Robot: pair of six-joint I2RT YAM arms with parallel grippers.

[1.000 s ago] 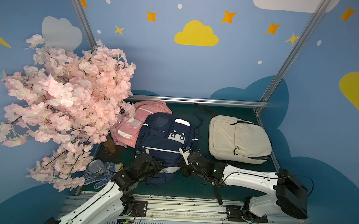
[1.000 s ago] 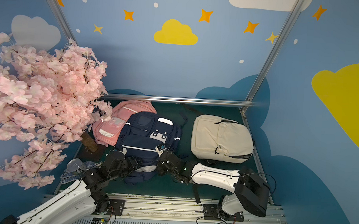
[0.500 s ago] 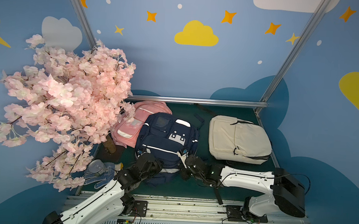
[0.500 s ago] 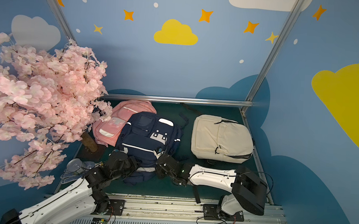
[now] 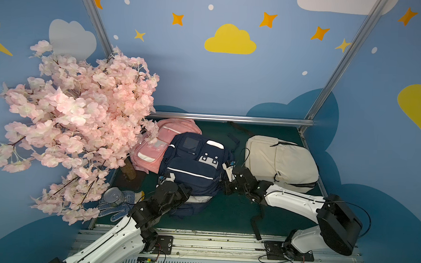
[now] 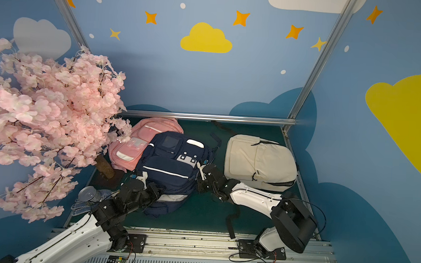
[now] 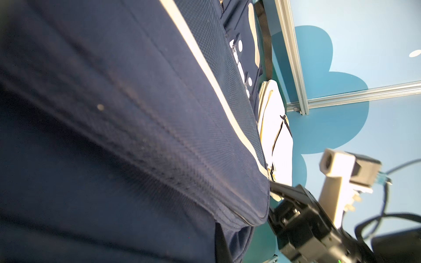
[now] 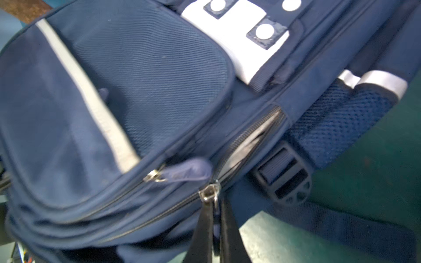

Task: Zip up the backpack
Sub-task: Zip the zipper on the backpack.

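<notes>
Evidently the closing pull is the step in hand. The navy backpack is laid flat, front up, just beside the beige backpack, with a strip of green mat between them. On the flank turned toward the beige backpack, the zipper pull is pinched between the closed fingers of the right gripper, just below the slider. The left gripper is set at the near corner on the side away from the beige backpack. Its fingers are closed, but its wrist view is filled with blue cloth, so whether any cloth is caught cannot be told.

Beyond the slider a short stretch of track is seen gaping, with pale lining showing, up to its end by the mesh shoulder strap. Behind the slider the teeth are meshed. Most of the run is therefore judged done.

Next, a steady pull along the track toward the mesh shoulder strap is called for, with the bag anchored so that it is not dragged along. The cloth is soft and creased, so snagging at the slider is to be watched for.
</notes>
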